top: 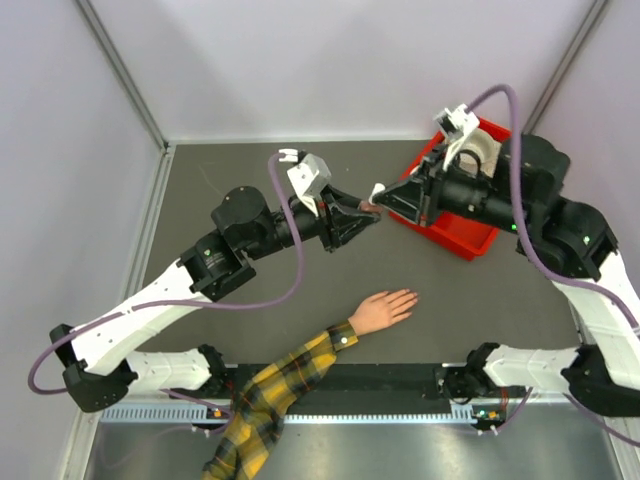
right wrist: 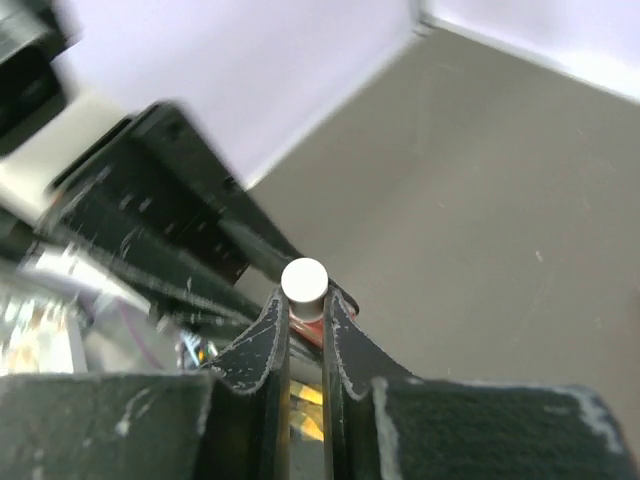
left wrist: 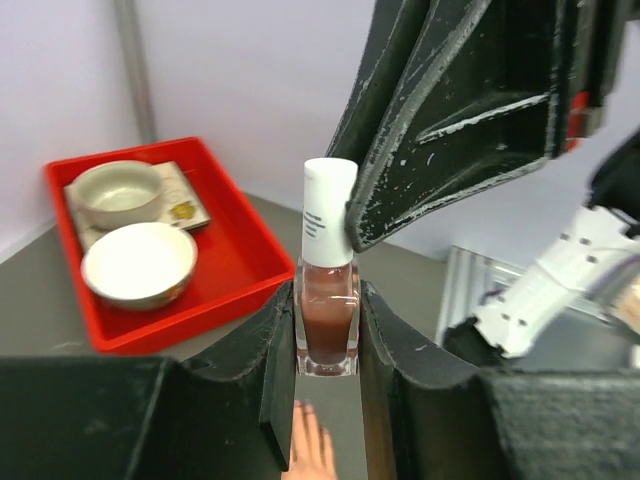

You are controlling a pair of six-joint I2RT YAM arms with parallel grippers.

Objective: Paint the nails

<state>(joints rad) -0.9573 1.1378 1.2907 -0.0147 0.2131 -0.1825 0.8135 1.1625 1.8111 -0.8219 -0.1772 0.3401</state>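
The pale peach mannequin hand (top: 383, 309) lies flat on the dark table, its plaid sleeve (top: 270, 400) running to the near edge; its nails are too small to make out. Its fingertips also show in the left wrist view (left wrist: 310, 448). My left gripper (top: 366, 212) is shut on a small nail-polish bottle (left wrist: 328, 318) of reddish-brown polish, held in the air above the table. My right gripper (top: 382, 192) is shut on the bottle's white cap (right wrist: 304, 281), which also shows in the left wrist view (left wrist: 327, 205). The two grippers meet tip to tip.
A red tray (top: 478, 238) stands at the back right, under the right arm. In the left wrist view it (left wrist: 245, 255) holds two pale bowls (left wrist: 138, 263) and a flat card. Pale walls enclose the table.
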